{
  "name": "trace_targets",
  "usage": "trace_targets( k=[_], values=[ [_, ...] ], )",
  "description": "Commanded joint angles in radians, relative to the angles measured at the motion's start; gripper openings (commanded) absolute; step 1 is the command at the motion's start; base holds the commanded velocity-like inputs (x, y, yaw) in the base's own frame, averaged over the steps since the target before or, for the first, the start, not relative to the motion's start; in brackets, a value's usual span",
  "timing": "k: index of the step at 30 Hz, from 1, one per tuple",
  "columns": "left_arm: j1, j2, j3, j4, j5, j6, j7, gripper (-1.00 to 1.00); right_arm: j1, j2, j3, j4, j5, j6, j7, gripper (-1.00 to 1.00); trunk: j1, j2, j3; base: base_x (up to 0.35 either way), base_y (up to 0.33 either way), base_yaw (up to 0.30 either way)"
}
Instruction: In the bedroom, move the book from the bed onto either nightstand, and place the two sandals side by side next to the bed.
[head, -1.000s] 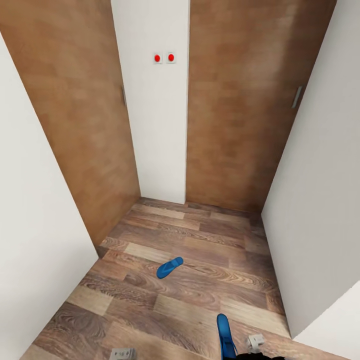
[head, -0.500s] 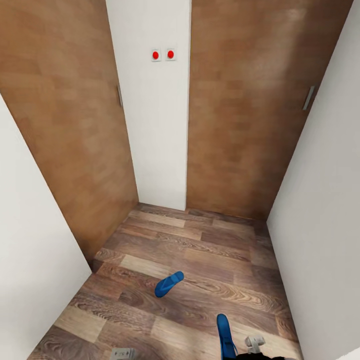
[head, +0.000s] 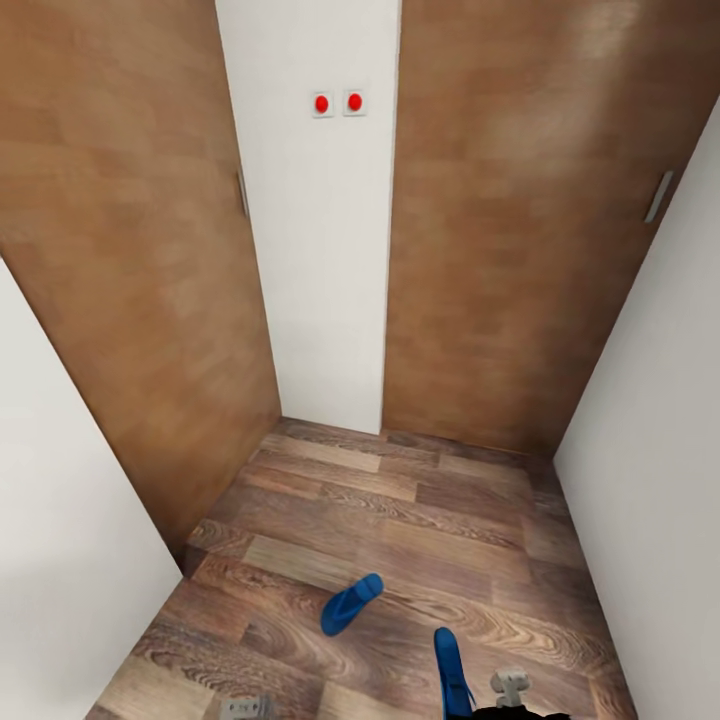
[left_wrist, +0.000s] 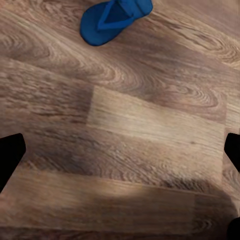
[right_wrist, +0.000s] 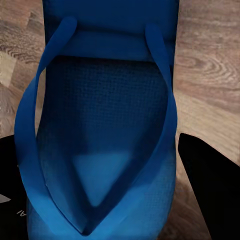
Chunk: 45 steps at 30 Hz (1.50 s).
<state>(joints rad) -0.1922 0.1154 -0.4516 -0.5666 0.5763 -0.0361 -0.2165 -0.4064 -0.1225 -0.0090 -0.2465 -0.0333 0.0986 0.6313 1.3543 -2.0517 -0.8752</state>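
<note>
A bright blue sandal (head: 351, 604) lies flat on the wood-plank floor ahead of me, and it is also in the left wrist view (left_wrist: 114, 19), beyond the fingers. My left gripper (head: 245, 708) hangs low over the floor, open, its dark fingertips (left_wrist: 10, 157) far apart with only planks between them. The second blue sandal (head: 452, 672) is held in my right gripper (head: 505, 692), which is shut on it. In the right wrist view its straps and sole (right_wrist: 105, 100) lie between the dark fingers (right_wrist: 210, 190). The book, the bed and the nightstand are out of view.
I face a narrow nook. Two tall brown wooden doors (head: 120, 250) (head: 510, 230) flank a white wall strip with two red buttons (head: 338, 102). White walls (head: 60, 540) (head: 660, 470) close in on both sides.
The whole view has shifted: the doors and walls look nearer, and the floor sandal sits lower and a little to the right in the picture. The held sandal keeps its place at my right gripper.
</note>
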Motion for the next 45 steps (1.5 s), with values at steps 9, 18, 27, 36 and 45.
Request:
trace_targets(
  k=[9, 18, 27, 36, 45],
  values=[
    [-0.001, 0.001, -0.007, 0.001, 0.01, -0.004, 0.0, 1.0, 0.0, 0.0, -0.002, -0.002, -0.005, 0.01, 0.005, -1.0, 0.0, 0.0, -0.001, 0.264, 0.182, 0.0],
    [-0.001, 0.0, -0.007, 0.001, 0.01, -0.004, 0.0, 1.0, 0.0, 0.0, -0.002, -0.002, -0.005, 0.01, 0.005, -1.0, 0.0, 0.0, -0.001, 0.265, 0.185, -0.003],
    [-0.001, 0.0, -0.007, 0.0, 0.01, -0.004, 0.0, 1.0, 0.0, 0.0, -0.002, -0.002, -0.005, 0.01, 0.005, -1.0, 0.0, 0.0, -0.001, 0.113, 0.081, -0.183],
    [-0.001, 0.0, -0.007, 0.0, 0.01, -0.004, 0.0, 1.0, 0.0, 0.0, -0.002, -0.002, -0.005, 0.01, 0.005, -1.0, 0.0, 0.0, -0.001, 0.003, 0.002, -0.218],
    [-0.001, 0.0, -0.007, 0.0, 0.01, -0.004, 0.0, 1.0, 0.0, 0.0, -0.002, -0.002, -0.005, 0.009, 0.005, -1.0, 0.0, 0.0, -0.001, 0.0, 0.0, -0.199]
  ],
)
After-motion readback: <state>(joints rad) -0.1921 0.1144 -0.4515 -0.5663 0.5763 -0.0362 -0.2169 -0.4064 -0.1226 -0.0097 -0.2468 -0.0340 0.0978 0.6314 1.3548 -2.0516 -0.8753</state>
